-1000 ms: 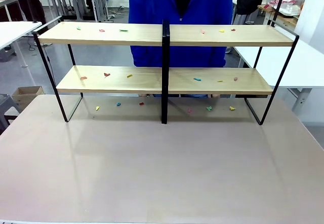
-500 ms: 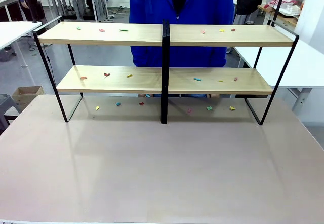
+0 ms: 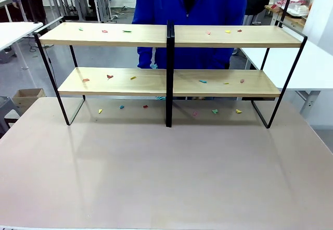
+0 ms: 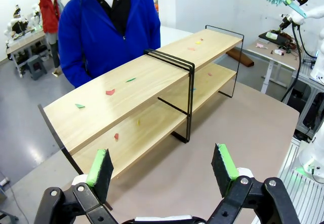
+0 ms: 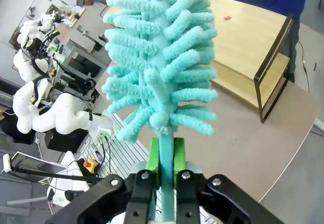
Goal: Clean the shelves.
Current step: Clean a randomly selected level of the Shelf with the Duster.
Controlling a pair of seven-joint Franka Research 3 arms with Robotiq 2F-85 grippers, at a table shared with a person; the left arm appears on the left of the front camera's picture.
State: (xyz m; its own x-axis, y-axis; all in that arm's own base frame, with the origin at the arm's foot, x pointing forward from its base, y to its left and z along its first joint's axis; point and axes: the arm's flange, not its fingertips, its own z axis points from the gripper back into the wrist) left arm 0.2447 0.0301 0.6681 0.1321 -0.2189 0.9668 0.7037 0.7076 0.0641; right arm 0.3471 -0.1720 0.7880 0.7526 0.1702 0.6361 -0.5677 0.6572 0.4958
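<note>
Starting with the shelves [image 3: 148, 35]: set across the far half of the desk [image 3: 166, 178], two light boards in a low black rack, exactly where seen a second ago. Same for the paper scraps [image 3: 110, 76]: strewn along both boards on either side of the centre post [image 3: 169, 74], plus a row on the desk beneath the lower board, unshifted and undiminished. Judged from that: no sweeping begun, the whole job ahead.

Behind the rack, a slight shift toward picture right by the person [image 3: 192, 16] in blue, close against the far edge. Also a small teal speck [image 3: 161, 98] under the lower board, nearer the post than half a second back; too small to name.

Right pincer [image 5: 166, 155]: clamped shut on the handle of a fluffy teal duster [image 5: 162, 57], held high and well apart from the rack's end frame. Left pincer [image 4: 162, 169]: spread wide, nothing between the pads, aimed at the rack from off its left end.

In the way: the centre post, splitting each board into two runs; the end frames; little headroom over the lower board. Some risk of flicking scraps toward the person, or merely down onto the desk, instead of clearing them. Farther out: white side tables [image 3: 312, 66] and a cardboard box [image 3: 28, 96] on the floor at left.
</note>
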